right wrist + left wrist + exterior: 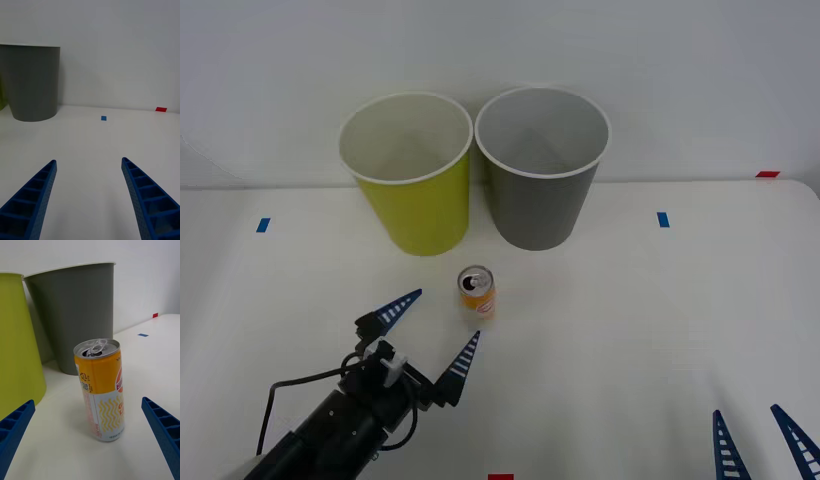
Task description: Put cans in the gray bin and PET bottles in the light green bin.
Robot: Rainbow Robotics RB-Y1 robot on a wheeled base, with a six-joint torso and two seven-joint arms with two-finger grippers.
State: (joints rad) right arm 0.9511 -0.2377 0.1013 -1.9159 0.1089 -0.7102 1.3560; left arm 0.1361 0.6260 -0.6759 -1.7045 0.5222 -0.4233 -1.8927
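A slim orange and white can stands upright on the white table, in front of the gap between the two bins. The light green bin is at the back left and the gray bin beside it on the right. My left gripper is open just short of the can, one finger to each side of it and not touching. My right gripper is open and holds nothing, low at the front right corner.
Blue tape marks lie on the table left and right. A red mark sits at the far right edge, another at the front edge. A white wall rises behind the bins.
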